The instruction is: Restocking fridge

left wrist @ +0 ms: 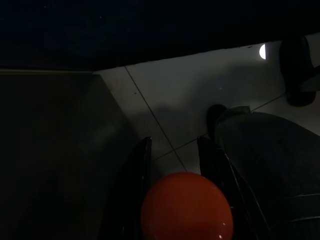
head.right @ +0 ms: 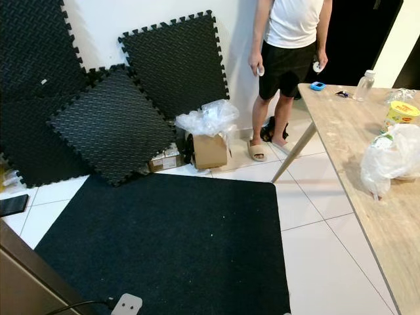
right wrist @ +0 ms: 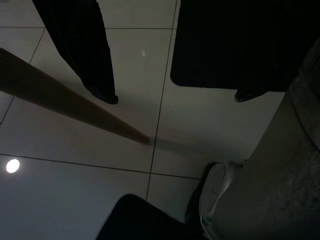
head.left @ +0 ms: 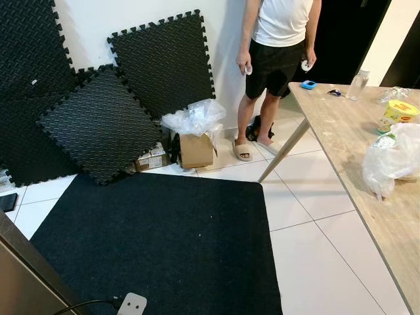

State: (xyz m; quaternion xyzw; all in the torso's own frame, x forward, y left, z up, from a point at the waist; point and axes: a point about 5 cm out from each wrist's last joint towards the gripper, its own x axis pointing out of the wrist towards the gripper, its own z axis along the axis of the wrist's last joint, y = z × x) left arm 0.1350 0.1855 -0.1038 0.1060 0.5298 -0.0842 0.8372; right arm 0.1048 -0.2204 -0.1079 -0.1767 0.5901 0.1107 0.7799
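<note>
Groceries in a white bag (head.left: pixel 394 157) lie on the tabletop (head.left: pixel 348 131), on the robot's right. Left tool (left wrist: pixel 172 165) grips an orange ball (left wrist: pixel 186 207); right tool (right wrist: pixel 175 97) hangs spread wide, empty.

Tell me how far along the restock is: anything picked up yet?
In hand: the left gripper is shut on a round orange item, hanging low over the tiled floor. Done: nothing visibly stocked, and I cannot see the fridge. Left: on the table sit a white plastic bag, a yellow tub and a bottle. The right gripper hangs open and empty.
</note>
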